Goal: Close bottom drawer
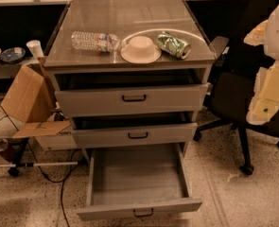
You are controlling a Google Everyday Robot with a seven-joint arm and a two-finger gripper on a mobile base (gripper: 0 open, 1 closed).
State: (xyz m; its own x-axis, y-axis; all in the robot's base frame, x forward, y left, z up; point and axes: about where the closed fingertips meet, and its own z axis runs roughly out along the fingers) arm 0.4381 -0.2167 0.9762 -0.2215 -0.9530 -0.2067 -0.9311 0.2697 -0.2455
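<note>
Standing mid-room: pale grey three-drawer metal cabinet [203, 86] with a glossy grey top.

Item 1. Bottom drawer [137, 176], lowest of the three, at 6 o'clock of the cabinet. It is pulled far out over the speckled floor [243, 197], its plain grey tray exposed. The narrow front panel with the small dark handle is nearest the viewer.

Item 2. Middle drawer [134, 136] and taller-fronted top drawer [132, 100], each slightly ajar, stepped back above the bottom one.

Item 3. On the cabinet top, from 9 to 3 o'clock: clear plastic water bottle [94, 40] lying on its side, white round bowl [140, 49] touching its cap end, and crushed green drink can [173, 45] on its side just beside the bowl.

Item 4. Pale cream-and-white gripper [271, 86], at 3 o'clock by the right edge, well apart from the bottom drawer. It is released, fully open.

Item 5. Black wheeled office chair [233, 96], at 3 o'clock, between gripper and cabinet. One caster sits near the drawer's right side, not touching.

Item 6. Brown cardboard box [28, 96] with open flaps at 9 o'clock, against the cabinet's left side. A white paper cup [35, 48] stands above it.

Item 7. Black cable [63, 193] trailing on the floor at 8 o'clock, near the drawer's left front corner, crossing a white pole [39, 164].
</note>
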